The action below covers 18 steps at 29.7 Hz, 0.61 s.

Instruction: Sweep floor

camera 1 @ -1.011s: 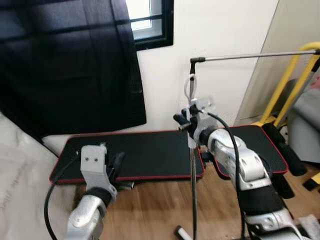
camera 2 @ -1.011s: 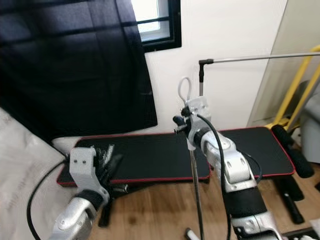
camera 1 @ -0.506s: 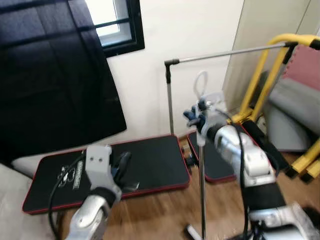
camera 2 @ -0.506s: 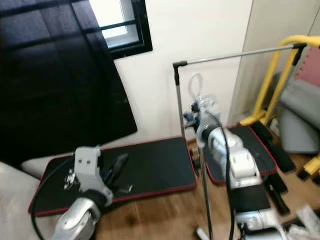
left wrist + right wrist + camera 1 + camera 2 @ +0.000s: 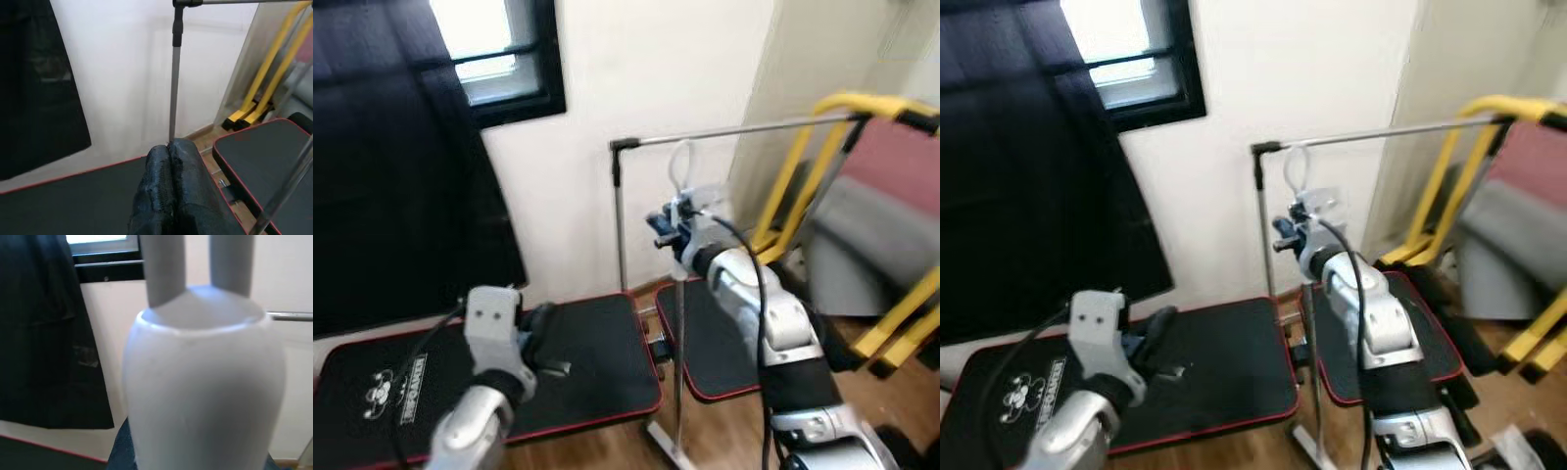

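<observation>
Broom handle [image 5: 679,333] stands upright at centre frame, and my right gripper [image 5: 677,227] is clamped around its pale upper grip just under the hanging loop, high up so I can steer the head, which lies at the frame's bottom edge. My left gripper [image 5: 536,338], fingers pressed together on nothing, hovers at lower left over the black bench pads [image 5: 597,362], clear of the pole. Behind, a metal rail [image 5: 734,130] crosses the white wall.
</observation>
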Available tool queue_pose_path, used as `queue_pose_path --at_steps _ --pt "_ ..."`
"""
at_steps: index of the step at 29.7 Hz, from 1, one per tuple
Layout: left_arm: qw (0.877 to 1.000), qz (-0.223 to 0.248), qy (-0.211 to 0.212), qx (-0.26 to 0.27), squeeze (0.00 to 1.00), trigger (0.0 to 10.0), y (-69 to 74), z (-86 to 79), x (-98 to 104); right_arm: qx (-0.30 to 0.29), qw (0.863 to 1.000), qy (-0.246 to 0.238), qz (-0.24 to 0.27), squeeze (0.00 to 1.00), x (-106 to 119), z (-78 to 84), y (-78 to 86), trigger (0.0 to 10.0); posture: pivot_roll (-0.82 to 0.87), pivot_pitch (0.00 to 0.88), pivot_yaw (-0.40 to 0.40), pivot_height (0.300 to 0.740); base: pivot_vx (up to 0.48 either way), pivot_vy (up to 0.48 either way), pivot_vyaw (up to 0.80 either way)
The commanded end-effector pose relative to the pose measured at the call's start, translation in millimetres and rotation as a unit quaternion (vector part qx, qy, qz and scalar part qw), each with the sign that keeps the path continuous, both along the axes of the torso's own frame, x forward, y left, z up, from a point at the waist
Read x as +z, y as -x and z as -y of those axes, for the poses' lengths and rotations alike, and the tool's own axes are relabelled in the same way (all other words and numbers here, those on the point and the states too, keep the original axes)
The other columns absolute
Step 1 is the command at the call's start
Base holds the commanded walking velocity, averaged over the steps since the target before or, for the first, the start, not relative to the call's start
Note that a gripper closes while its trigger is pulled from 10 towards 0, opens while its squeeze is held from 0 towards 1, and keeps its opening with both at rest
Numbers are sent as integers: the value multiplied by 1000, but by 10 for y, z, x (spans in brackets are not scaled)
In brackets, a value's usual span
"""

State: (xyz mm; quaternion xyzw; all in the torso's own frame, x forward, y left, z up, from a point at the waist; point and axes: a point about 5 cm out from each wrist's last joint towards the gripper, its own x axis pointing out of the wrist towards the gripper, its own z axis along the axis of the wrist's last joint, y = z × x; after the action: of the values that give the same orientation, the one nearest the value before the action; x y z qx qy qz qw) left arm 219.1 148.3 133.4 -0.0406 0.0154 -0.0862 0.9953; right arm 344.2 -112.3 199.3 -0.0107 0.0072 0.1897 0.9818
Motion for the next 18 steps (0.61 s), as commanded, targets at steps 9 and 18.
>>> queue_pose_path --at_steps 9,18 --pt "1000 0 5 -22 0 10000 139 98 51 -37 999 2 18 0 -7 6 -94 10000 38 136 4 740 0 0 0" --pt "1000 -3 -3 -30 0 10000 264 148 81 -87 994 -4 59 0 115 13 -261 10000 61 170 2 740 0 0 0"
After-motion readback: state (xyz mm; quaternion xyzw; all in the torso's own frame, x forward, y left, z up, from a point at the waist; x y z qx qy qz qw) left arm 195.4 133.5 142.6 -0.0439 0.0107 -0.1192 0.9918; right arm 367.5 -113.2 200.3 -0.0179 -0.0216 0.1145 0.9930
